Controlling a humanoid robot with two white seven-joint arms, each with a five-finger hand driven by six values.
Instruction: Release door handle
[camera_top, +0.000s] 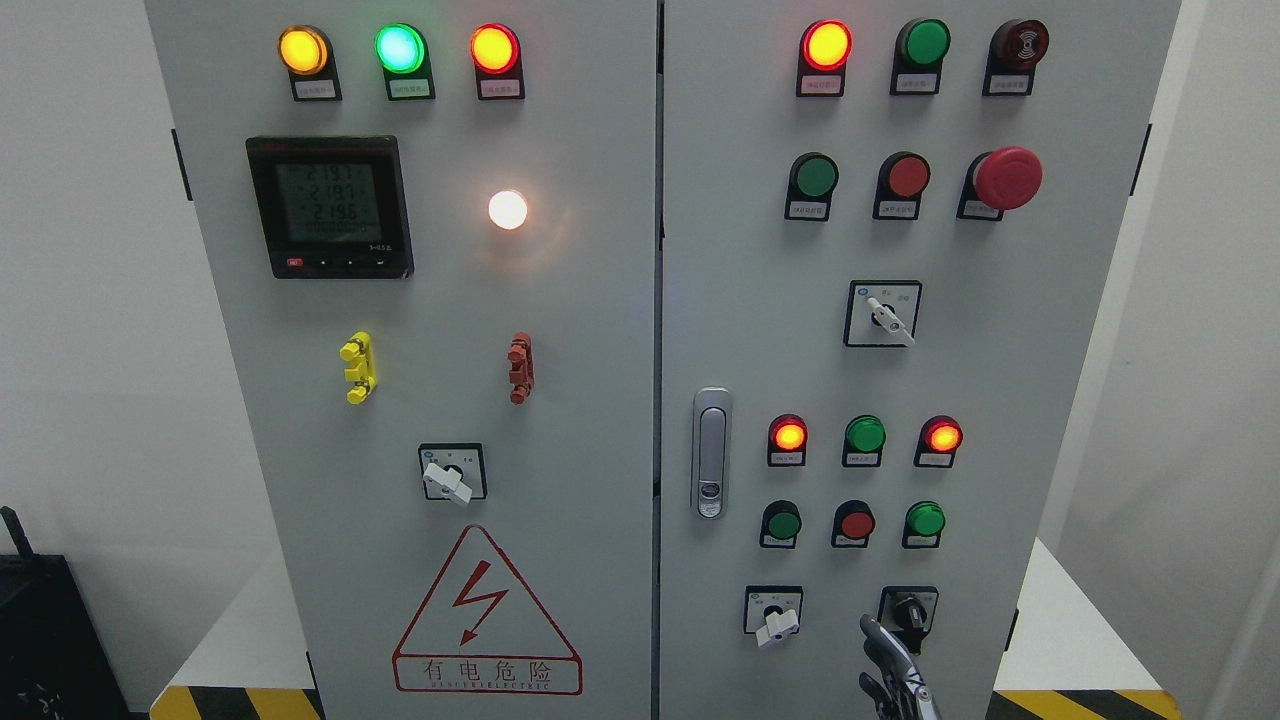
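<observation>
Space lay open around the door handle (711, 453) in the head view — bare grey panel above and below it, the seam between the two cabinet doors (659, 360) just to its left, indicator lamps (865, 438) to its right. The handle was a slim silver lever, upright and flush on the right door's left edge. The right hand (897, 672) showed low at the bottom edge, well apart from the handle, fingers loosely extended, gripping nothing.

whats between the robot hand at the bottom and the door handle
In the head view, the white rotary switch sits between the right hand and the door handle; so do some push buttons. The hand is well clear of the handle.
</observation>
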